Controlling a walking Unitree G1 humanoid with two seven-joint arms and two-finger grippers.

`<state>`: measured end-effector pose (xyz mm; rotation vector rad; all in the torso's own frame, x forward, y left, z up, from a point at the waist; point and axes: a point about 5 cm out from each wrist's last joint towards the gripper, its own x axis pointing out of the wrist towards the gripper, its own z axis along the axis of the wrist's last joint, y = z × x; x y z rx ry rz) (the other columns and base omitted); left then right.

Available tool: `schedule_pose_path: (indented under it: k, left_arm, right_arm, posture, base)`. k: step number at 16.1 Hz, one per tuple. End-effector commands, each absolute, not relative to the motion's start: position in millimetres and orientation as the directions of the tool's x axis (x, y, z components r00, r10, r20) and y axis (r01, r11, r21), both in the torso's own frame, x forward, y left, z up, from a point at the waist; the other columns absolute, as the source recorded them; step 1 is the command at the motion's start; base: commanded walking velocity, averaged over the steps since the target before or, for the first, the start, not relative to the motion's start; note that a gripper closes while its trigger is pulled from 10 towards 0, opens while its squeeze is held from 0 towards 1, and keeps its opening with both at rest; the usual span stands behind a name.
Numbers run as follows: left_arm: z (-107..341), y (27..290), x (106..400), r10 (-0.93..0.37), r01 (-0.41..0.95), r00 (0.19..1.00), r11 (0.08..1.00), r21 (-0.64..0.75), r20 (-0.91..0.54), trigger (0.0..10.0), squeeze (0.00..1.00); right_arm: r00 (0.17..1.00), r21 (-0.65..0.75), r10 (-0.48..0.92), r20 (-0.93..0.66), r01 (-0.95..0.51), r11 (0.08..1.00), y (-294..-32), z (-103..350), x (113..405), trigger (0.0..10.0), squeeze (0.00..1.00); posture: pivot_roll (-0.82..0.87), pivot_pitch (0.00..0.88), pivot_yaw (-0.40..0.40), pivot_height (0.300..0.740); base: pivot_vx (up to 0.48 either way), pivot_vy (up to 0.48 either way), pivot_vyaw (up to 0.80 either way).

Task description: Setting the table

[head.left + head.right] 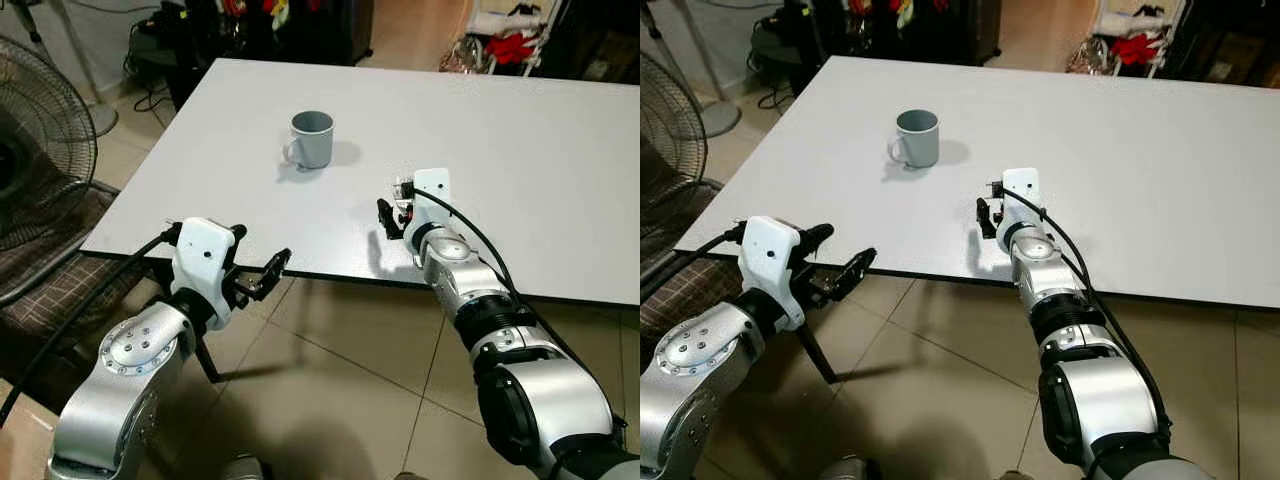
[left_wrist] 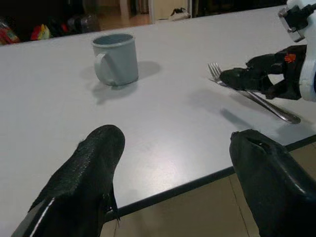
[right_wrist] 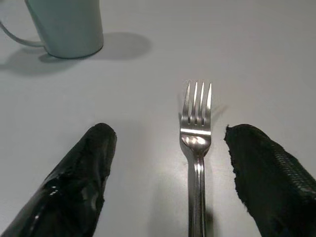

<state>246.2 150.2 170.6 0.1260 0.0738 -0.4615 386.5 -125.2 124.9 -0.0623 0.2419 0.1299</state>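
You have wide bare table point(image 1: 540, 150) to the right and far side. The mug point(image 1: 313, 139) stands far-left of the right gripper point(image 3: 168, 148), well apart. A fork point(image 3: 196, 148) lies between its spread fingers. The left gripper point(image 1: 262, 276) hangs off the near edge, fingers apart.

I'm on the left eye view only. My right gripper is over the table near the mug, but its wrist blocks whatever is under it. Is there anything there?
Observer: Yes. A fork lies flat on the table between the open fingers of the right gripper.
Operator: Which way do its tines point?
Observer: Away from the wrist, toward the far side of the table; the mug stands ahead and off to one side.
Operator: Are the fingers touching the fork?
Observer: No. In the right wrist view, bare table shows on both sides of the handle.
Operator: And my left gripper?
Observer: The left gripper is open, at the table's near edge, facing the mug.
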Motion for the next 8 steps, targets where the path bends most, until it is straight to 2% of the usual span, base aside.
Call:
schedule_pose_path:
  k: [1, 3, 5, 6, 8]
  left_arm:
    - [171.9, 149.2, 249.5, -0.427, 0.436, 0.899, 0.892, 0.119, -0.098, 10.0, 0.0]
    - [171.2, 148.1, 251.5, -0.413, 0.421, 0.906, 0.902, 0.093, -0.098, 10.0, 0.0]
    - [165.2, 149.3, 253.7, -0.301, 0.308, 0.949, 0.948, 0.077, -0.094, 10.0, 0.0]
    - [164.5, 149.5, 253.6, -0.254, 0.259, 0.964, 0.964, 0.067, -0.077, 10.0, 0.0]
    - [163.5, 148.4, 252.1, -0.211, 0.214, 0.976, 0.975, 0.06, -0.054, 10.0, 0.0]
  right_arm:
    - [0.965, -0.024, 0.135, -0.224, -0.144, 0.989, -123.4, 133.4, 389.8, 10.0, 1.0]
    - [0.968, -0.002, 0.154, -0.197, -0.158, 0.988, -124.1, 138.9, 387.6, 10.0, 1.0]
    - [0.979, -0.025, 0.166, -0.12, -0.17, 0.985, -137.7, 146.8, 366.8, 10.0, 1.0]
    - [0.987, -0.087, 0.147, -0.068, -0.152, 0.984, -144.9, 151.7, 350.0, 10.0, 0.01]
    - [0.988, -0.16, 0.151, -0.037, -0.155, 0.975, -148.4, 151.9, 319.9, 10.0, 0.0]
  posture:
    - [-0.03, 0.0, 0.013, 0.74]
    - [-0.03, 0.0, 0.014, 0.74]
    - [-0.05, 0.0, 0.023, 0.74]
    - [-0.06, 0.0, 0.031, 0.74]
    - [-0.08, 0.0, 0.041, 0.74]
  base:
    - [0.0, 0.0, 0.0]
    - [0.0, 0.0, 0.0]
    - [0.0, 0.0, 0.0]
    - [0.0, 0.0, 0.0]
    - [0.0, 0.0, 0.0]
